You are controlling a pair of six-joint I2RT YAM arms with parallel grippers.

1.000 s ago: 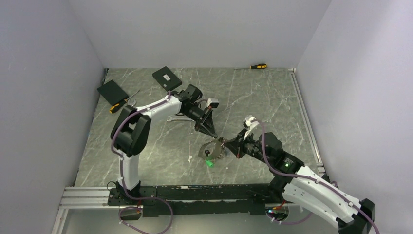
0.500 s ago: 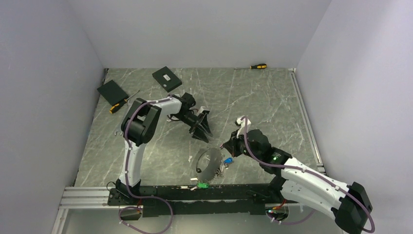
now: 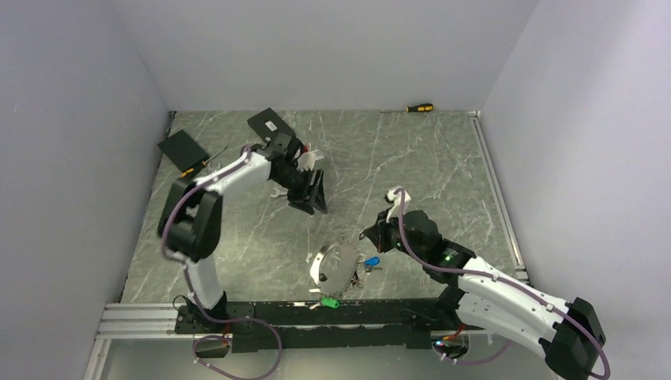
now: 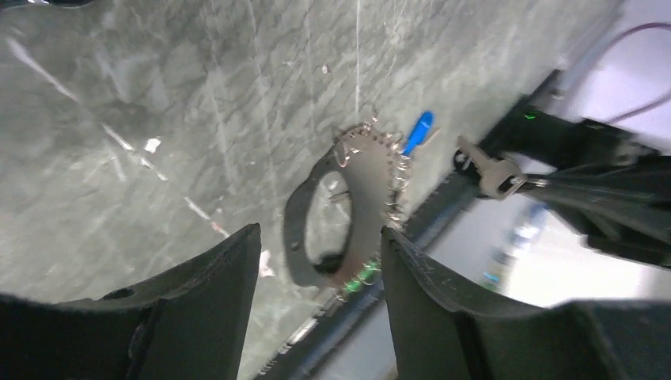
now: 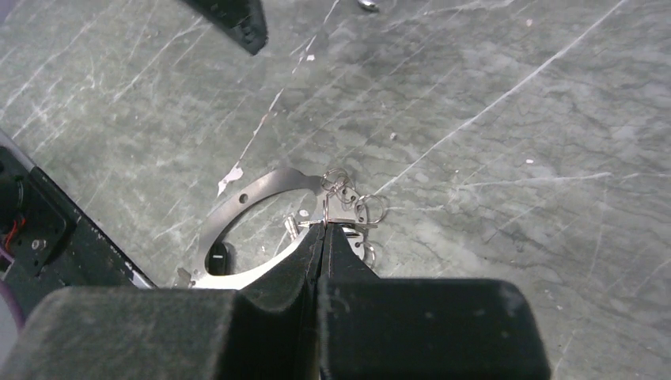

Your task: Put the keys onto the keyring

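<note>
The keyring (image 3: 335, 264) lies flat on the table near the front rail, fringed with small keys, a blue tag (image 3: 370, 260) and a green tag (image 3: 328, 302). My right gripper (image 5: 323, 224) is shut, its tips pinching a small silver key (image 5: 342, 217) by its thin wire loop, just over the keyring's edge (image 5: 237, 198). From the left wrist that key (image 4: 490, 172) shows apart from the keyring (image 4: 297, 229). My left gripper (image 3: 315, 194) hangs open and empty, well back from the keyring; the keyring shows between its fingers (image 4: 214, 301).
A silver wrench (image 3: 277, 192) lies under the left arm. Two black boxes (image 3: 271, 127) (image 3: 182, 148) and a yellow-handled screwdriver (image 3: 192, 169) sit at the far left. Another screwdriver (image 3: 420, 107) lies at the back wall. The black rail (image 3: 269, 310) runs along the front edge.
My left gripper opened and drew back a little to the left. The keyring dropped from between the grippers to the table near the front rail. My right gripper stayed shut.
</note>
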